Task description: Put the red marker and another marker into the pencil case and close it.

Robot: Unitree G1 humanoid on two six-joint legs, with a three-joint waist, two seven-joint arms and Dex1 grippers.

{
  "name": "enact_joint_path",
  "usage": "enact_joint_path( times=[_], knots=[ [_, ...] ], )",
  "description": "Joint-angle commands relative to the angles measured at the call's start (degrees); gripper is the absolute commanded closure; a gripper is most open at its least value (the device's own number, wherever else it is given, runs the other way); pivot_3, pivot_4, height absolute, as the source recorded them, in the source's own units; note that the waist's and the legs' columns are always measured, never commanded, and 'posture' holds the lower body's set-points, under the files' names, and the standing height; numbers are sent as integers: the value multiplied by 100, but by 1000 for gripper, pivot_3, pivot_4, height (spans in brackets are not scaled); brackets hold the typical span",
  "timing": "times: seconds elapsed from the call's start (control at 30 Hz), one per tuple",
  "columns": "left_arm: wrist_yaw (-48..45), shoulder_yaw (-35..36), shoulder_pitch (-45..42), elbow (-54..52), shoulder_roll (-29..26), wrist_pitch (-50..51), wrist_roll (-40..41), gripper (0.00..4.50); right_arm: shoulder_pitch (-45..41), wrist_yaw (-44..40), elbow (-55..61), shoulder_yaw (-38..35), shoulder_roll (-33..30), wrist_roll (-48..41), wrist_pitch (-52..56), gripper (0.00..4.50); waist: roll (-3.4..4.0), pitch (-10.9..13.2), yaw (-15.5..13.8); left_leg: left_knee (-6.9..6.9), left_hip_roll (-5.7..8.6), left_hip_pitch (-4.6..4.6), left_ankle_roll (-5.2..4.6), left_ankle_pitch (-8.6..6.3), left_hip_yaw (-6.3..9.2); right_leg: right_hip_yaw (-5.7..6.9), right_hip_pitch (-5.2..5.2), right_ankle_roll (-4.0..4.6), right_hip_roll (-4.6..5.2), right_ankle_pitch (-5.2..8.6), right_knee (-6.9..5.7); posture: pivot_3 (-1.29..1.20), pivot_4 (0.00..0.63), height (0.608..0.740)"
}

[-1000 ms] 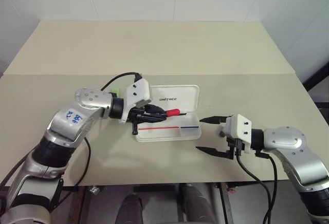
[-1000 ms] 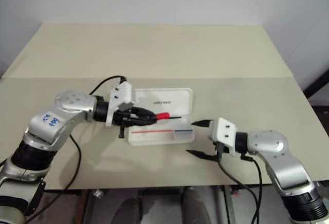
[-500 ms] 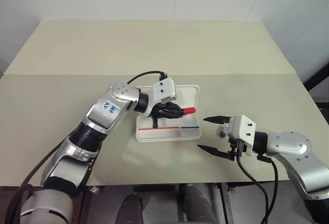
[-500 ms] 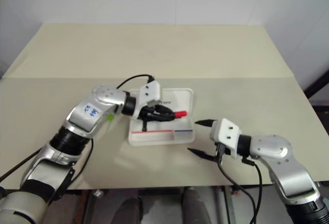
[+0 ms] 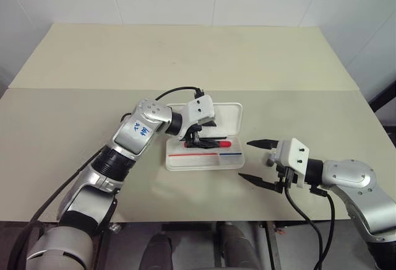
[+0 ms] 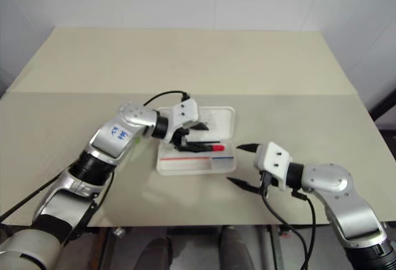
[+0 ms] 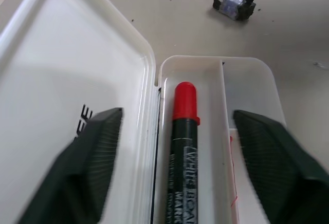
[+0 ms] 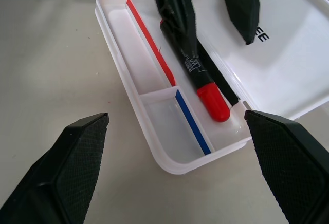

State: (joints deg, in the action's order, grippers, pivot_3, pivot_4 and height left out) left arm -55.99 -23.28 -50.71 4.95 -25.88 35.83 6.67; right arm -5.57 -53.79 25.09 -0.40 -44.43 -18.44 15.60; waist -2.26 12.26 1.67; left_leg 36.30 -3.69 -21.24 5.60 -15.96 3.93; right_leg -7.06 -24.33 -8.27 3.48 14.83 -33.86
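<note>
The red marker [image 7: 183, 131] now lies in the back trough of the open case [image 5: 204, 160], cap toward the robot's right — released by the left hand [image 5: 199, 135], whose fingers stand spread on either side of it. A second ago that hand was pinching the marker above the case's left end; half a second ago it held it over the tray. The lid [image 7: 67, 80] lies flat behind the tray, logo up. The right hand [image 5: 258, 163], fingers wide apart and empty, waits just beside the case's right end above the surface [image 5: 185, 59]. A small dark object [image 7: 234, 4] sits near it. First item is in, by the look of it — the green marker is yet to be fetched, and the lid yet to be shut.
</note>
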Motion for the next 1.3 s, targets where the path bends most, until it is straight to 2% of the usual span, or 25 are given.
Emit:
enact_joint_path(
  times=[0.03,0.17,0.27,0.33,0.4,0.5,0.67,0.87,1.07,1.3],
  knots=[
    [58,237,-128,-282,8,-73,8,32,-87,7,107,-157,-68,-49,-10,0,0,0,-2,0,0,0,0,0,0,0,0,0,0,0,0,0,150,740],
    [137,650,-21,-620,56,-391,240,32,-137,-38,61,-140,-80,-52,-22,0,0,0,-2,-1,0,0,0,0,0,0,0,-4,0,-2,0,0,150,740],
    [623,1668,321,-1031,141,-1092,581,32,-176,-148,-17,-122,-108,-72,-76,0,1,0,14,-2,0,1,0,0,0,0,0,-13,1,-7,-1,0,150,740],
    [905,2030,470,-1114,156,-1543,575,32,-188,-199,-46,-122,-113,-87,-88,0,2,0,10,-3,-1,6,-1,1,-1,1,0,-30,-1,-16,-7,0,150,740],
    [1511,2495,570,-1176,298,-1723,566,32,-210,-263,-84,-121,-118,-116,-90,0,2,0,-8,-3,-1,8,-5,3,-1,2,0,-72,0,-39,-10,0,150,740],
    [2591,3288,748,-1263,489,-1720,524,32,-327,-439,-235,-84,-149,-126,-126,0,1,0,-10,13,0,2,-6,4,-1,1,6,-84,1,-47,0,0,150,740],
    [4026,3666,1075,-1079,503,-745,-2,32,-609,-681,-535,-13,-130,-87,-210,0,1,0,-5,17,0,10,-6,4,-1,1,19,-88,1,-50,6,0,150,740],
    [4652,3658,1502,-1177,757,486,52,32,-854,-865,-782,90,-84,-37,-296,0,1,0,-13,17,1,7,-5,4,2,2,21,-93,1,-53,6,0,150,740],
    [4806,3571,1959,-1138,971,817,123,32,-860,-894,-787,96,-108,-42,-311,0,1,0,-8,7,1,9,-4,4,2,3,20,-93,1,-54,8,0,150,740],
    [4834,3536,2142,-1110,960,1334,144,32,-692,-864,-670,-1,-163,-66,-291,0,1,0,-5,9,1,10,-4,4,2,3,20,-91,1,-54,9,0,150,740]
  ],
)
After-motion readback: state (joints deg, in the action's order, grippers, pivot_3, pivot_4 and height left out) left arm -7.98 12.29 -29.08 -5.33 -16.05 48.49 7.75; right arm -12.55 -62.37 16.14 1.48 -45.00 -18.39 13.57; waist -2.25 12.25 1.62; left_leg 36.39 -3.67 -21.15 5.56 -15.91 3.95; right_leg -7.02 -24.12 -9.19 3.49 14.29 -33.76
